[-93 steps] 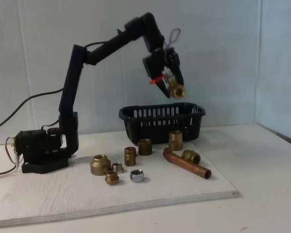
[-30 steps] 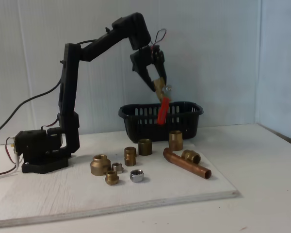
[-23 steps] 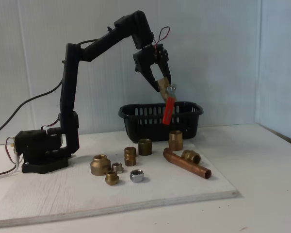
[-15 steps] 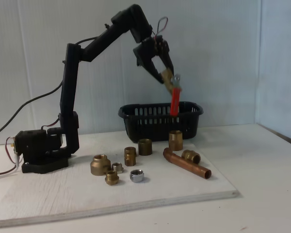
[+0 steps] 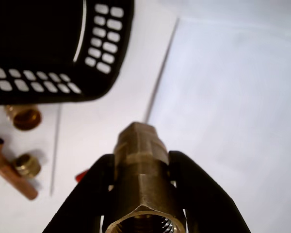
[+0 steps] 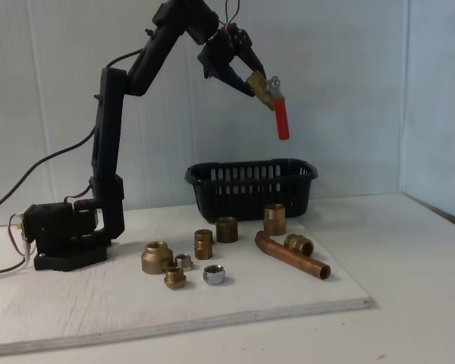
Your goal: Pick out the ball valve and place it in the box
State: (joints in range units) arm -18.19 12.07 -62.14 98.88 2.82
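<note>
Fixed view: the arm (image 6: 110, 129) rises from its base (image 6: 61, 239) at 9 o'clock and reaches up and over toward 12 o'clock. The gripper (image 6: 252, 82) is clenched on the brass body of the valve (image 6: 269, 95), held high in the air; the red lever (image 6: 281, 120) hangs straight down from the body, with a silver nut at its top. The valve is above the box (image 6: 250, 189) and well apart from it, over the right half of the box as this view shows it. The box stands on the white board (image 6: 98, 303) near the centre of the picture.

On the board, at 6 o'clock from the box, lie loose fittings: a copper pipe (image 6: 292, 255) at 5 o'clock, brass fittings (image 6: 227, 229) just in front of the box, and a silver nut (image 6: 214, 274) toward 7 o'clock.

Wrist view: the two black fingers (image 5: 203, 194) press on either side of the valve (image 5: 141, 174), whose threaded open end faces the camera at 6 o'clock. A sliver of red shows at 8 o'clock from the body. The box (image 5: 102, 53) lies at 11 o'clock, below the valve; the pipe (image 5: 12, 172) and two brass fittings (image 5: 24, 116) lie at 9 o'clock.
</note>
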